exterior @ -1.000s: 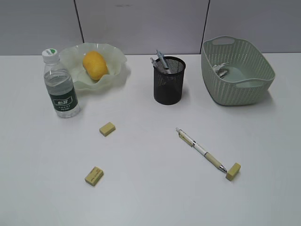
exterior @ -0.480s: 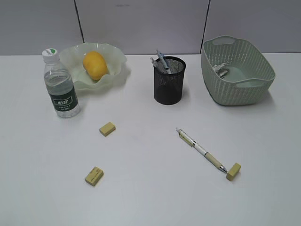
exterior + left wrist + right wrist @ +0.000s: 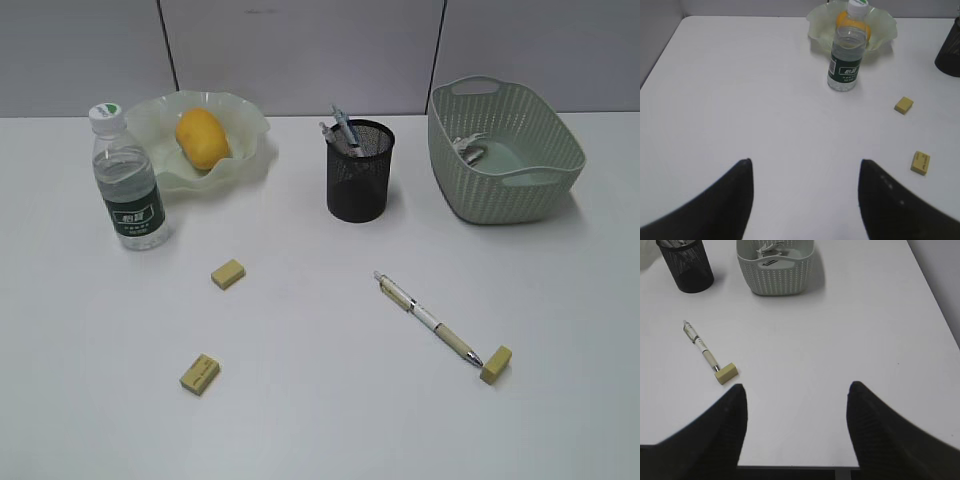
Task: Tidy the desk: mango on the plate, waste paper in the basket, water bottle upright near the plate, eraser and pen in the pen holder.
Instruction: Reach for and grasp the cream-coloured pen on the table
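Observation:
The mango point(image 3: 202, 138) lies in the ruffled green plate point(image 3: 250, 122), with the water bottle point(image 3: 128, 185) upright beside it. The waste paper point(image 3: 468, 148) rests inside the basket point(image 3: 505, 160). The black mesh pen holder point(image 3: 360, 175) has pens in it. One pen point(image 3: 428, 318) lies flat on the desk point(image 3: 320, 420), its tip against an eraser point(image 3: 495, 364). Two more erasers point(image 3: 228, 273) point(image 3: 200, 373) lie at left. My left gripper point(image 3: 805, 162) is open over bare desk, well short of the bottle point(image 3: 846, 60). My right gripper point(image 3: 797, 385) is open near the front edge, right of the eraser point(image 3: 726, 373).
Neither arm shows in the exterior view. A grey panelled wall runs behind the desk. The desk's front edge point(image 3: 800, 467) lies just under my right gripper, and its right edge point(image 3: 935, 300) runs past the basket point(image 3: 775, 270).

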Action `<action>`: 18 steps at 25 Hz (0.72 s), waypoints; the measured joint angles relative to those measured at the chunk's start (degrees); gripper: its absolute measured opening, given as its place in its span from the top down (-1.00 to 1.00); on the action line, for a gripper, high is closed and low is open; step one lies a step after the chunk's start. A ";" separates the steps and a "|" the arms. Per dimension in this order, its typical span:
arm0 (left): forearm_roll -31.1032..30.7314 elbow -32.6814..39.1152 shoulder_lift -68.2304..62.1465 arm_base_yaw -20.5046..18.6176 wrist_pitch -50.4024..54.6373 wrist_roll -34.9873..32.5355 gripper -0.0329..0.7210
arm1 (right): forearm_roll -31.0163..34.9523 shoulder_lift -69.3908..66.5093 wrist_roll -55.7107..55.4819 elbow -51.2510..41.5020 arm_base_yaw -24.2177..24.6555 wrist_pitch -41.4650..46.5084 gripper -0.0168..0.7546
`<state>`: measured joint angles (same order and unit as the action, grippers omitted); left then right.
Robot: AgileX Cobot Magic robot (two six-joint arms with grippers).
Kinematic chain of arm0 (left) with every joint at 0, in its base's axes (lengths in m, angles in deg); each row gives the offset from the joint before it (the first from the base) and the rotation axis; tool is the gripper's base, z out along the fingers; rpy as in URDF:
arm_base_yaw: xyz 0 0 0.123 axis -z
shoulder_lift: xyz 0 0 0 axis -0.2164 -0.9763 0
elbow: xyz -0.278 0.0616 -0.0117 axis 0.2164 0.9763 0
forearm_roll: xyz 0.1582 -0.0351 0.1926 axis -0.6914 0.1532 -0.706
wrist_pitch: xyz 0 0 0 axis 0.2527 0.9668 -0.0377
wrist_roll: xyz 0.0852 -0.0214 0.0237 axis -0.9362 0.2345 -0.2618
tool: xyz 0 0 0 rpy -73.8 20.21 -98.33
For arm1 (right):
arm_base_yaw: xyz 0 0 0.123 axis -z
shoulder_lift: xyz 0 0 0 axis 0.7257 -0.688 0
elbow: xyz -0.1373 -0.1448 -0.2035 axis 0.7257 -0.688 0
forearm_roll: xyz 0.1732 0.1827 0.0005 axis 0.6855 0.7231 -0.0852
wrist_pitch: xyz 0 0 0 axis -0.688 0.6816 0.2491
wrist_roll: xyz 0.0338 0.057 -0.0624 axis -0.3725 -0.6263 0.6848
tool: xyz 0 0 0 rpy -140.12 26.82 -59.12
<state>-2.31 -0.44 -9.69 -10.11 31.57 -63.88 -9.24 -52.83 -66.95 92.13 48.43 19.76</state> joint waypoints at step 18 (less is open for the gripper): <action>0.06 0.00 0.00 0.00 -0.04 0.00 -0.67 | 0.05 0.00 0.00 0.00 0.00 0.00 -0.33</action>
<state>-2.25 -0.44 -9.69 -10.11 31.53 -63.88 -9.19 -52.83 -66.95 92.13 48.43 19.76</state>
